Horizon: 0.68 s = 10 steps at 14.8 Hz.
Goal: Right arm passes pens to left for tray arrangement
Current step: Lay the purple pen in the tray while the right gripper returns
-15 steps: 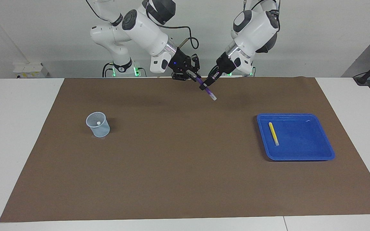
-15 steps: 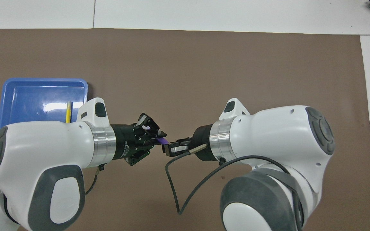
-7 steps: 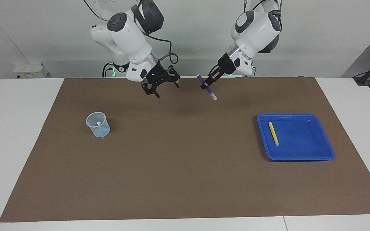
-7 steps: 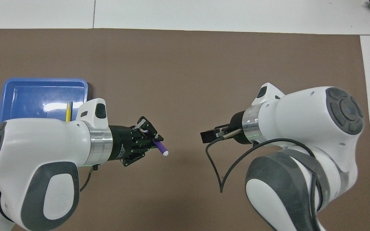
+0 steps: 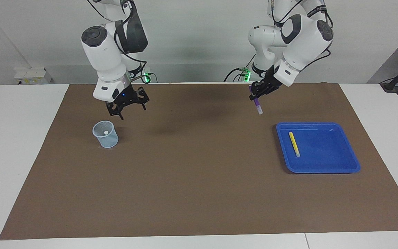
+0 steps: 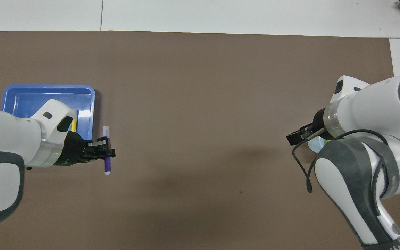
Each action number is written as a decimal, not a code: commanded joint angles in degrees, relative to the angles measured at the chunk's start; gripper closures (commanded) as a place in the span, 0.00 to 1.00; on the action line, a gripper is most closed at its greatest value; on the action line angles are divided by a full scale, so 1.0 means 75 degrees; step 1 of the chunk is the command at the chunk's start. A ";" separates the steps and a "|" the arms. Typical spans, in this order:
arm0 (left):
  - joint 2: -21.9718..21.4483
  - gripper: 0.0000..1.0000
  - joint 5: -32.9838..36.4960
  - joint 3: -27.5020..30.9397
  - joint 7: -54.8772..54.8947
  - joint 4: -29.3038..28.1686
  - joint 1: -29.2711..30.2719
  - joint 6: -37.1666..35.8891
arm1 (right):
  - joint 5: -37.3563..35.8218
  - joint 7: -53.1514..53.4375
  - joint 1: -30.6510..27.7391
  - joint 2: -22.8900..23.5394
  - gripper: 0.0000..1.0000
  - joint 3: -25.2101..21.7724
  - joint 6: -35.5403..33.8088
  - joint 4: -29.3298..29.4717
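Note:
My left gripper (image 5: 256, 95) is shut on the purple pen (image 5: 258, 106), which hangs about level with its pale end away from me, over the mat beside the blue tray (image 5: 337, 168). From above, that left gripper (image 6: 107, 152) grips the purple pen (image 6: 107, 166) near its middle, just off the tray's rim (image 6: 47, 87). A yellow pen (image 5: 294, 144) lies in the tray; my left wrist hides most of the yellow pen (image 6: 75, 119) from above. My right gripper (image 5: 130, 110) is open and holds nothing, up over the mat by the cup (image 5: 105, 134).
The pale translucent cup stands toward the right arm's end of the brown mat (image 5: 199, 173), with a small whitish end showing inside. My right arm covers most of the cup (image 6: 314, 144) from above. The mat's edge (image 6: 390, 52) meets white table.
The right gripper let go of the purple pen, opened, and swung away to above the cup. The left gripper carried the pen toward the tray and turned it to point front to back.

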 commanded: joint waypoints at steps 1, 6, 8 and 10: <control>-0.0054 1.00 0.0922 -0.0059 0.1746 0.0023 0.0721 -0.0315 | -0.0350 -0.0483 -0.0603 0.0102 0.20 0.0107 0.0617 -0.0608; 0.0566 1.00 0.1861 -0.0059 0.3321 0.0023 0.1648 0.0199 | -0.0971 -0.0472 -0.0850 0.0337 0.33 0.0107 0.0758 -0.0609; 0.0929 1.00 0.2084 -0.0059 0.3404 0.0023 0.1754 0.0702 | -0.0983 -0.0518 -0.1154 0.0524 0.33 0.0107 0.1038 -0.0655; 0.1199 1.00 0.2284 -0.0059 0.3439 0.0034 0.2011 0.1067 | -0.0983 -0.0414 -0.1202 0.0548 0.34 0.0119 0.1192 -0.0784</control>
